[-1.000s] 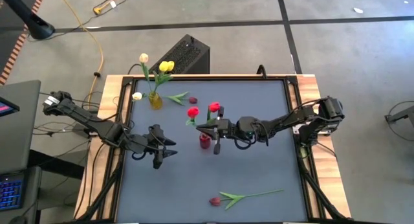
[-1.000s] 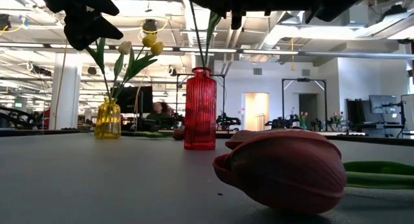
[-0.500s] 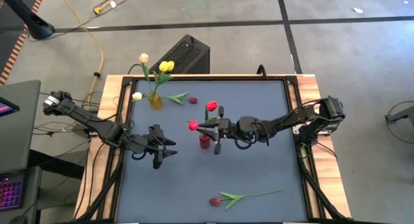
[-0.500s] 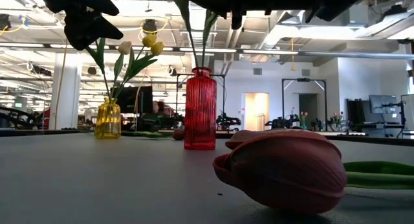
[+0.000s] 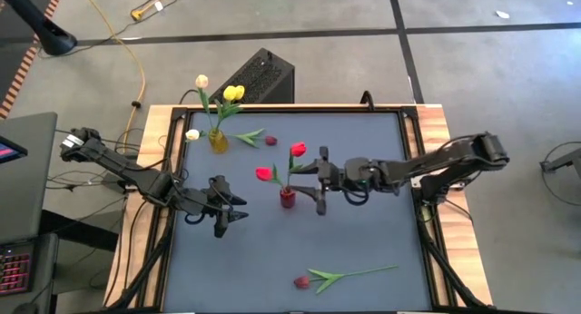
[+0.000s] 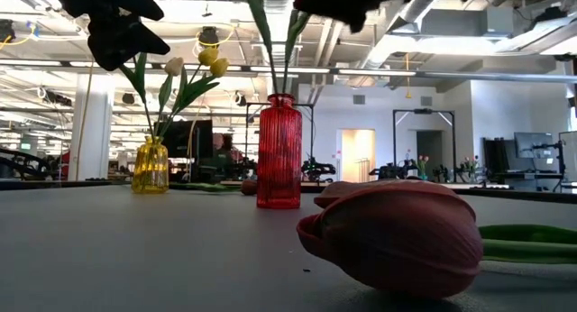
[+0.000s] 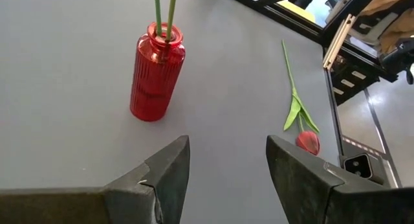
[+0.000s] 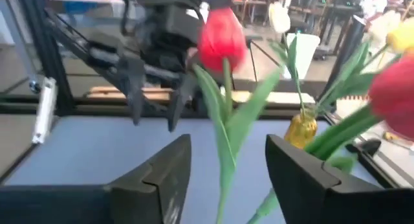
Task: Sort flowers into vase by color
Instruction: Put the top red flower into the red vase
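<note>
On the grey tabletop [image 5: 363, 241], a red vase [image 5: 288, 199] stands near the middle with 2 red tulips [image 5: 297, 151] upright in it, their heads spreading apart above its mouth. The right tool [image 5: 320, 180] hovers just right of the vase, its fingers spread wide with nothing between them; its wrist view looks past them at the tulip stems and leaves close in front. The left tool [image 5: 234, 211] waits to the left of the red vase, well apart from it, fingers also spread and empty. At the far left of the tabletop a yellow vase [image 5: 218, 140] holds yellow and cream-white tulips [image 5: 233, 93]. Just right of it a dark maroon tulip [image 5: 270, 140] lies flat. Another maroon tulip [image 5: 303, 282] lies at the near edge, its long green stem pointing right.
</note>
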